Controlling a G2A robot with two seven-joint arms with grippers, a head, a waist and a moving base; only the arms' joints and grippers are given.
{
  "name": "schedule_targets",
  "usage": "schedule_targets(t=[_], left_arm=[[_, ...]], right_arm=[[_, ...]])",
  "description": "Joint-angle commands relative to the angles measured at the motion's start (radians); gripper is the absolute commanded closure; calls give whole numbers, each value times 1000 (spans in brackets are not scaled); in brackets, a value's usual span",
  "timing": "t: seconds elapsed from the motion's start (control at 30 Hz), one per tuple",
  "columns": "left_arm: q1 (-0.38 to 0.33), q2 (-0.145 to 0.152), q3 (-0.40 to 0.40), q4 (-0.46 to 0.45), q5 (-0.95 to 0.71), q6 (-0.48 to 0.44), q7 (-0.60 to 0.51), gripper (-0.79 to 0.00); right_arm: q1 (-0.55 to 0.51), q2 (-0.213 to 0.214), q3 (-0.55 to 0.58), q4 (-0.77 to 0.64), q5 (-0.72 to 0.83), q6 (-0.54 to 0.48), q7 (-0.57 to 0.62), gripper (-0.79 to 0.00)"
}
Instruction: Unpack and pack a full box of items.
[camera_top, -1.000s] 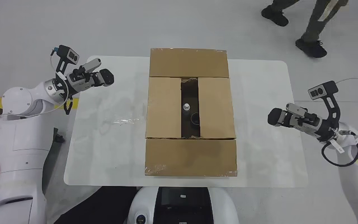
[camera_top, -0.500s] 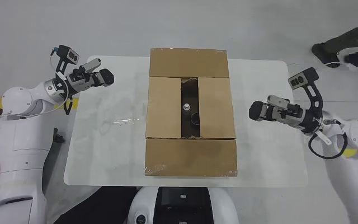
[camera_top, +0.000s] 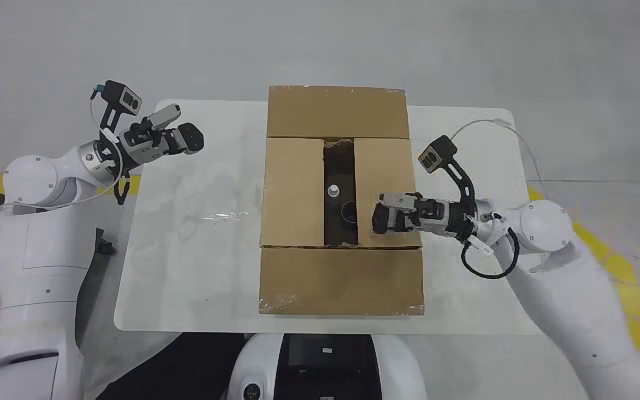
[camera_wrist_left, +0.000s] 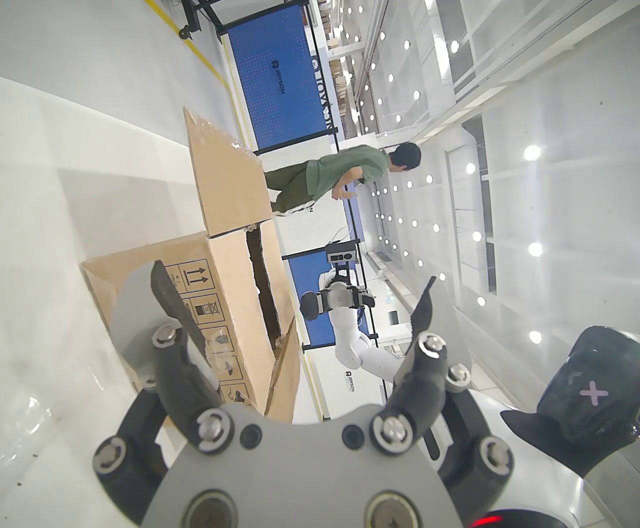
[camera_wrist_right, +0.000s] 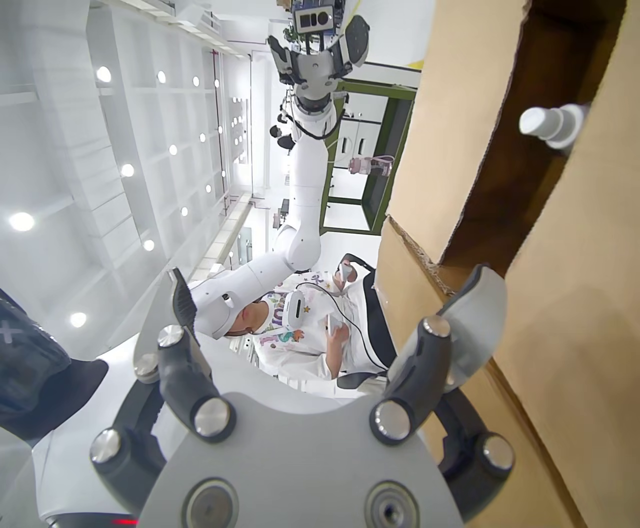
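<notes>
Hovering over the box (camera_top: 300, 190), the right gripper (camera_top: 378, 217) gaped wide (left gripper (camera_top: 195, 137) too, by the table's (camera_top: 190, 270) far-left corner).

Narrow gap (camera_top: 340, 190) — flaps (camera_top: 388, 190) either side

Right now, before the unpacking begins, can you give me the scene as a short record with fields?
Box: cardboard, at the centre of the table; two outer flaps folded out, two inner flaps almost shut, narrow gap between them
In the gap: white bottle cap, dark round item
Right gripper: open, over the inner flap on its side, near the gap
Left gripper: open, near the table's far corner, apart from the box
</notes>
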Motion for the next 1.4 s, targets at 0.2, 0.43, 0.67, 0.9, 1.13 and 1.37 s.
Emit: schedule_targets(t=[0.2, 0.43, 0.67, 0.9, 1.13, 1.37], left_arm=[[0, 0, 0, 0, 0, 0, 0, -785], [0, 0, 0, 0, 0, 0, 0, -785], [0, 0, 0, 0, 0, 0, 0, -785], [0, 0, 0, 0, 0, 0, 0, -785], [0, 0, 0, 0, 0, 0, 0, -785], [0, 0, 0, 0, 0, 0, 0, -785]], right_arm=[[67, -34, -111, 49, -14, -8, -30, -785], [130, -67, -194, 111, -33, -24, -63, -785], [164, -96, -253, 161, -57, -51, -104, -785], [188, -122, -302, 199, -87, -76, -124, -785], [200, -144, -328, 224, -82, -91, -114, -785], [194, -160, -342, 242, -80, -103, -116, -785]])
